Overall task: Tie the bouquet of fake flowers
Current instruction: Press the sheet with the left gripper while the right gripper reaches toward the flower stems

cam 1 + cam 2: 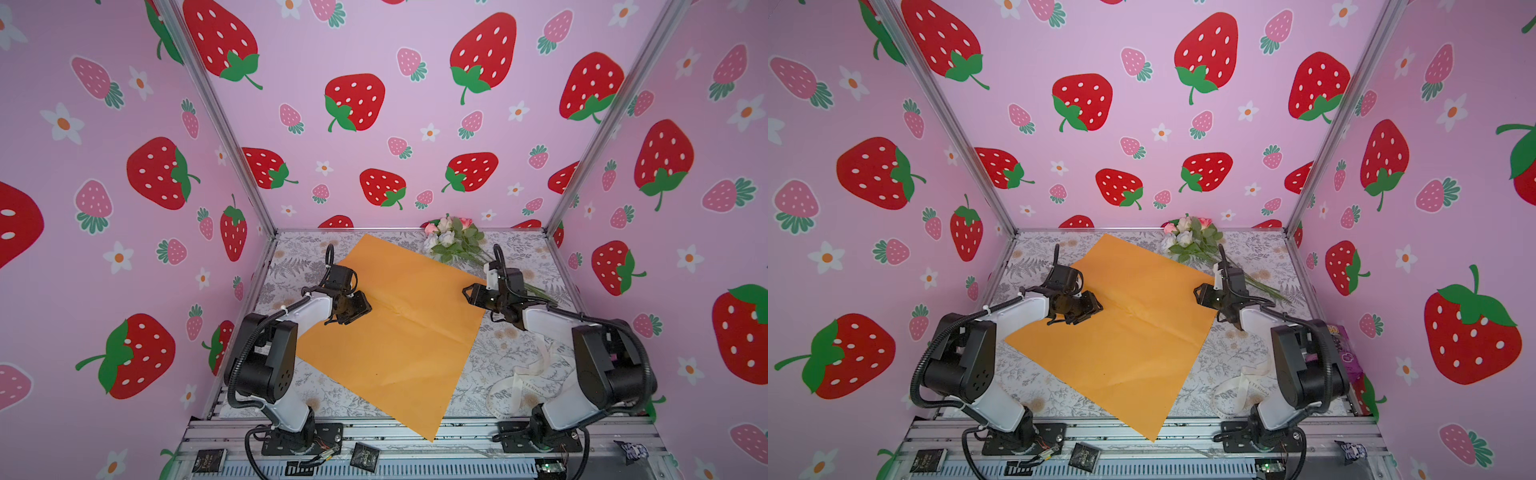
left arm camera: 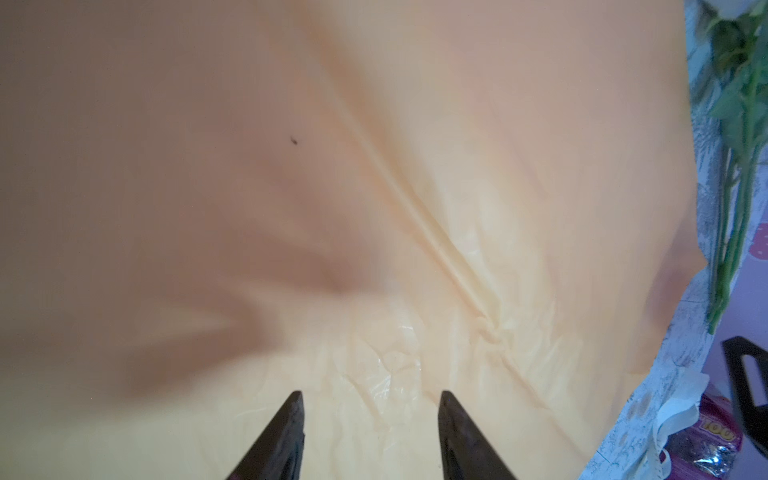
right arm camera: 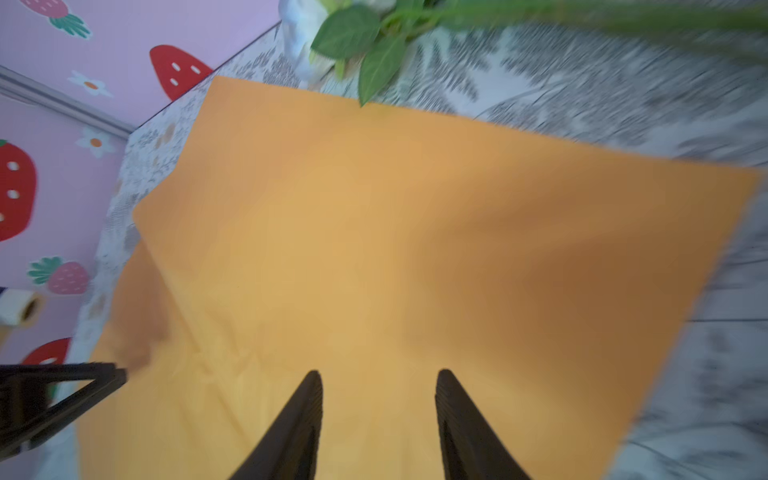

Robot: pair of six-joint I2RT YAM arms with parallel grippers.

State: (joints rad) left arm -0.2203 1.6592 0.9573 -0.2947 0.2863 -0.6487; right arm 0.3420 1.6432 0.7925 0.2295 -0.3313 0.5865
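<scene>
while the bouquet [image 1: 451,241] lies at the table's [image 1: 291,257] back edge, just beside the orange paper [image 1: 395,332], the left gripper [image 2: 370,399] and right gripper [image 3: 378,376] hover over that paper, jaws spread, empty. it looks light and floppy; better to grip the bunched thin stems than the soft blooms.

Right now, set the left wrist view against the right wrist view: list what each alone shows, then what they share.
Left wrist only: a long crease in the orange paper that ends in a crumpled spot, plus the cream ribbon and a shiny wrapper past the paper's edge.
Right wrist only: a red printed strawberry and a white roll.
Both: the orange paper, greenery of the bouquet of fake flowers at the paper's edge, and an open, empty claw pointing at the paper: the left claw and the right claw.
</scene>
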